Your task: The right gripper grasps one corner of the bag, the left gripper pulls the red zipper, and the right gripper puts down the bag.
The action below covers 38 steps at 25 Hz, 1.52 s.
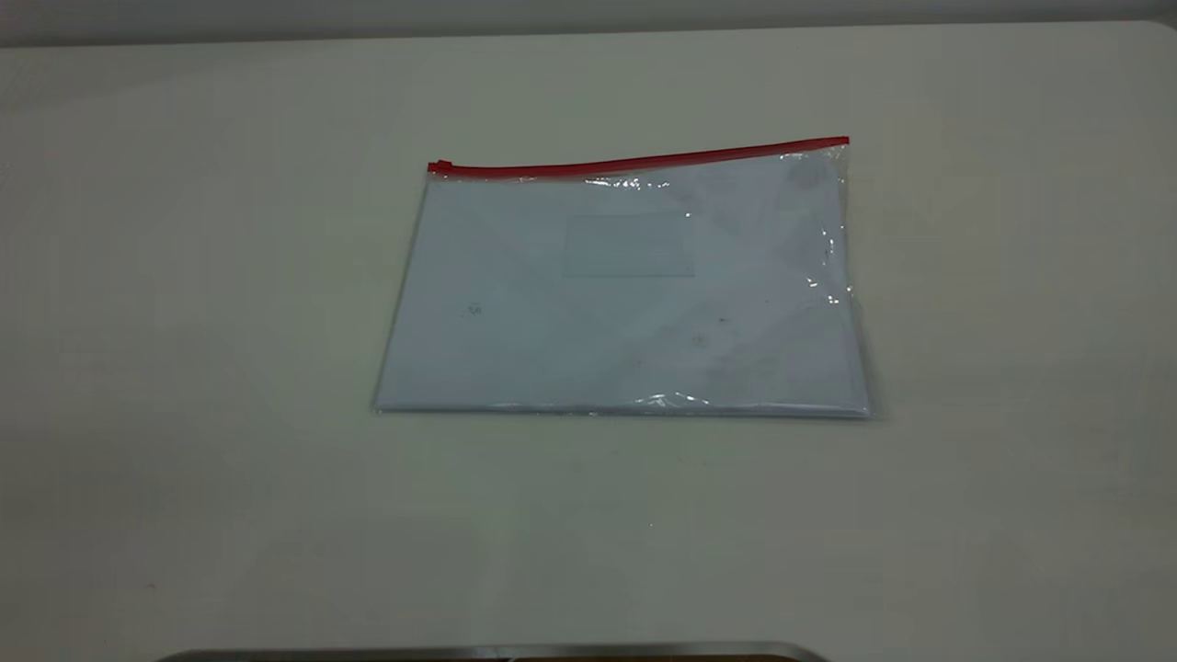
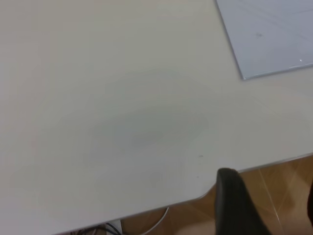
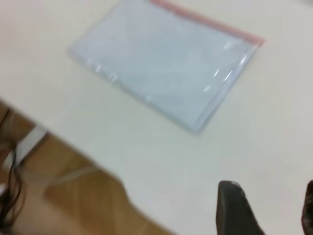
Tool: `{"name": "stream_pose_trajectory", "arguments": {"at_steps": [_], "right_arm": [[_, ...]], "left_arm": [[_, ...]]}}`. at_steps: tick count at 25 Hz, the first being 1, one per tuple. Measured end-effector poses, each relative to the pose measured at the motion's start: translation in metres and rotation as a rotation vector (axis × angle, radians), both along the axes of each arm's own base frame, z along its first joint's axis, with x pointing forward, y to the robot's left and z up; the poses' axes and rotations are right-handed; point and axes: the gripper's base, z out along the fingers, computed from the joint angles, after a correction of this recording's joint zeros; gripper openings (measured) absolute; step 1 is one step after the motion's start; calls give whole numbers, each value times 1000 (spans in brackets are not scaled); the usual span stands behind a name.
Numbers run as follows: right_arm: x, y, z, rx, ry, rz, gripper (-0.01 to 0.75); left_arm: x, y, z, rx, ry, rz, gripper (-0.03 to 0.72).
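From outside the rig, the bag (image 1: pixel 625 294) lies flat near the middle of the table (image 1: pixel 184 368), with neither arm anywhere over it. The red zipper (image 1: pixel 644 162) runs along the far long edge, its slider tab (image 1: pixel 439 166) sitting at the left end. The corner of the bag (image 1: pixel 841 152) that the right arm must take is the far right one, where the red strip ends against crinkled, glossy film. That film looks thin and slick, and it lies pressed to the table, so a tool coming down there may well skate off or pinch only the top layer.

From the left wrist, only a near corner of the bag (image 2: pixel 274 34) shows, well apart from the left tool (image 2: pixel 274 205), which hangs past the table edge (image 2: pixel 254 166). One dark finger (image 2: pixel 234 200) is plain and a second shows at the frame's side, with a wide gap between: it stands apart. The tab is out of this view, and being small it could easily be missed or overshot.

From the right wrist, most of the bag (image 3: pixel 166 73) and its red strip (image 3: pixel 205 22) are in sight, far from the right tool (image 3: pixel 271 210), whose fingers also stand apart near the table's edge. If the corner hold proves weak, I'd expect the bag to slide along with the zipper pull rather than open.
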Motion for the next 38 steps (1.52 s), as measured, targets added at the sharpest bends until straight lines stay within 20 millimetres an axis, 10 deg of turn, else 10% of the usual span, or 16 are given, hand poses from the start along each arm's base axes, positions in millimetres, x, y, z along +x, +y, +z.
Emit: {"name": "stream_pose_trajectory", "arguments": {"at_steps": [38], "right_arm": [[0,5,-4,34,-5,-482,377]], "left_arm": [[-9,0,-1,1,-62,-5,424]]}}
